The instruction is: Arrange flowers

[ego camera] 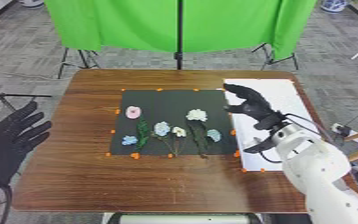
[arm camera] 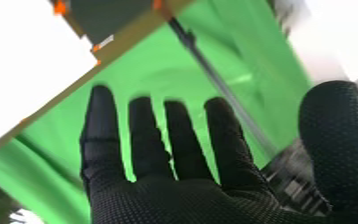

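From the head view, I have the right hand open over the white sheet. The flowers lie on the black mat between it and my open left hand, nearer the right. The wrist view gives me straight fingers and a spread thumb against green cloth.

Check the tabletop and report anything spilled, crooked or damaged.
Nothing stands out. The flowers lie spread out on the black mat, the white sheet lies beside it, and I see no spill or damage.
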### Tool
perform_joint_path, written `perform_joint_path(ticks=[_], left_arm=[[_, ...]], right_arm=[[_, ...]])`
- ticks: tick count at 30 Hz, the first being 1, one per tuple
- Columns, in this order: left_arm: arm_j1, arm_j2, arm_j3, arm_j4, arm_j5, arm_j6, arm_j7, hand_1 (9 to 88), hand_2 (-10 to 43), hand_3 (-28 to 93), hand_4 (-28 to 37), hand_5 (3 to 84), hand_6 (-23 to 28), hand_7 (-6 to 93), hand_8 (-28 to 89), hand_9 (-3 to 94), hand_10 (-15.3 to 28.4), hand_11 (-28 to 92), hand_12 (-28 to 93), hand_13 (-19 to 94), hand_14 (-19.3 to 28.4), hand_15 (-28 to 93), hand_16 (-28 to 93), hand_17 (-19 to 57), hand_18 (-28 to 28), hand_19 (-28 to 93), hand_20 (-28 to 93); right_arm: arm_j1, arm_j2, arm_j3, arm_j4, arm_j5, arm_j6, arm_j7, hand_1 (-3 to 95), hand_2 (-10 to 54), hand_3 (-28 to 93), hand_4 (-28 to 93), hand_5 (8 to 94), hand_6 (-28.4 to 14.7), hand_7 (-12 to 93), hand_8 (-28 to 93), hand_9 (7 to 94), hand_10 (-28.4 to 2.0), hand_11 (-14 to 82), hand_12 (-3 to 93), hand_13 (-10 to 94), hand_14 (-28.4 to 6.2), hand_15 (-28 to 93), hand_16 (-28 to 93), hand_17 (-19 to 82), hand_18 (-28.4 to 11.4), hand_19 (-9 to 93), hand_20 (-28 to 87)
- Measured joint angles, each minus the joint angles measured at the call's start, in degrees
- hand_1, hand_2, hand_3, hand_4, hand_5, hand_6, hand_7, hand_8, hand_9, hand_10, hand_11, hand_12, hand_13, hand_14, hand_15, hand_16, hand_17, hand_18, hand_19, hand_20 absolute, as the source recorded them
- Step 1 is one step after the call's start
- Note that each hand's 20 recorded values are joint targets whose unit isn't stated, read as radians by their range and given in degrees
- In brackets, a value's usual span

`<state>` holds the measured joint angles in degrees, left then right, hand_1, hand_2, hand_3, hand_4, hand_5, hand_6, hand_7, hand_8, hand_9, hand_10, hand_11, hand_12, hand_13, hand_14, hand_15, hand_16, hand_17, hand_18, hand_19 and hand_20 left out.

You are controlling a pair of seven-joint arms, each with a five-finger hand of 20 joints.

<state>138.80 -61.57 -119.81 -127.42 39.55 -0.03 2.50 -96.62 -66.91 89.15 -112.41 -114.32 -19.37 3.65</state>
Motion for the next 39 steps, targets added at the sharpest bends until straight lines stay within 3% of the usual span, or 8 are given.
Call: perform_joint_path(ticks=[4, 6, 13, 19, 25, 29, 34, 39], left_arm=[[-0.47, 0.00, 0.10, -0.53, -0.06, 0.03, 0.16, 23.3, -4.0, 70, -28.3, 29.6, 1.2, 21.9, -11, 23.2, 10.4, 21, 15, 18, 13.2, 28, 1, -10.7, 23.1, 45, 6], [-0.73, -0.05, 0.37, -0.77, -0.11, 0.06, 0.37, 23.1, -4.6, 70, -28.2, 29.6, 1.1, 21.7, -11, 23.0, 10.3, 21, 15, 17, 12.6, 26, 1, -11.0, 23.1, 44, 5], [-1.14, -1.16, 0.40, -1.08, -0.53, -1.92, 0.63, 23.1, -5.5, 69, -28.2, 27.0, 0.8, 21.1, -10, 19.9, 9.9, 18, 16, 13, 11.2, 20, 3, -12.9, 23.9, 42, 5], [-2.54, -2.99, 1.69, -0.90, -0.66, -2.71, -0.50, 22.1, -5.4, 68, -28.3, 24.2, 0.8, 19.8, -10, 16.4, 8.7, 13, 18, 11, 10.4, 15, 7, -14.8, 23.6, 40, 5], [-3.40, -4.41, 3.74, -0.79, -0.66, -1.69, -0.59, 22.5, -7.1, 67, -28.3, 21.4, -0.4, 19.0, -10, 14.8, 7.7, 11, 18, 9, 10.6, 7, 7, -16.6, 22.9, 38, 5], [-3.93, -4.72, 4.83, -0.29, -0.39, -1.81, -0.35, 23.5, -9.0, 67, -28.3, 19.5, -0.5, 19.4, -10, 13.6, 7.3, 9, 21, 7, 10.5, 3, 10, -18.4, 23.0, 36, 5], [-6.23, -4.88, 6.90, 1.30, 0.13, -2.61, 0.37, 23.7, -9.0, 66, -28.3, 19.6, -0.3, 19.3, -10, 13.6, 7.3, 9, 22, 7, 10.6, 2, 11, -18.7, 23.0, 35, 5], [-8.31, -5.53, 8.25, 1.66, 0.16, -2.88, 0.55, 23.8, -8.8, 68, -27.8, 20.4, -0.1, 19.3, -9, 14.3, 7.5, 10, 22, 8, 10.7, 3, 11, -18.7, 23.1, 35, 5]], right_arm=[[0.40, -2.86, 9.96, -0.22, 8.43, -14.10, 1.67, 10.6, 2.1, 85, -27, 25.4, -4.7, 9, -10, 23.7, -10.4, 4.1, 25.4, 18, -10.0, -4, 41, -2, -18.9, 41, 21], [-0.36, -2.58, 12.29, -0.71, 13.82, -15.84, 2.63, 10.6, 1.5, 85, -26, 25.9, -5.1, 8, -9, 24.5, -9.8, 3.5, 24.7, 18, -9.3, -6, 41, -2, -18.1, 38, 19], [-9.50, -3.15, 17.54, -6.16, 34.95, -4.33, 1.99, 9.1, -1.7, 82, -27, 22.5, -4.2, 5, -8, 22.2, -8.3, -1.5, 23.3, 14, -9.5, -10, 40, -5, -18.1, 33, 16], [-14.94, -5.48, 20.66, -7.02, 48.82, -5.42, 2.53, 7.9, -1.7, 81, -28, 19.6, -4.2, 3, -7, 19.0, -8.9, -3.8, 24.1, 13, -10.5, -12, 41, -9, -18.7, 32, 15], [-15.64, -10.37, 19.99, -7.01, 49.66, -7.95, 4.46, 7.8, -1.3, 80, -28, 19.3, -4.8, 3, -6, 18.3, -10.3, -4.5, 25.4, 12, -11.1, -13, 42, -10, -19.6, 34, 14], [-15.54, -12.82, 18.35, -7.01, 45.54, -8.16, 4.56, 8.0, -1.3, 80, -28, 20.2, -5.1, 3, -6, 19.1, -10.1, -4.2, 26.0, 13, -10.8, -13, 42, -10, -19.9, 35, 14], [-15.76, -12.45, 15.57, -7.13, 43.52, -5.15, 1.99, 8.4, -2.0, 81, -28, 21.4, -4.7, 5, -6, 20.4, -9.5, -3.7, 26.4, 14, -10.1, -12, 43, -10, -19.7, 35, 14], [-16.74, -12.19, 15.34, -8.20, 43.49, -0.15, -1.27, 8.7, -1.8, 81, -28, 21.7, -4.6, 5, -7, 20.7, -10.4, -3.7, 26.3, 14, -10.2, -12, 43, -10, -19.7, 35, 14]])
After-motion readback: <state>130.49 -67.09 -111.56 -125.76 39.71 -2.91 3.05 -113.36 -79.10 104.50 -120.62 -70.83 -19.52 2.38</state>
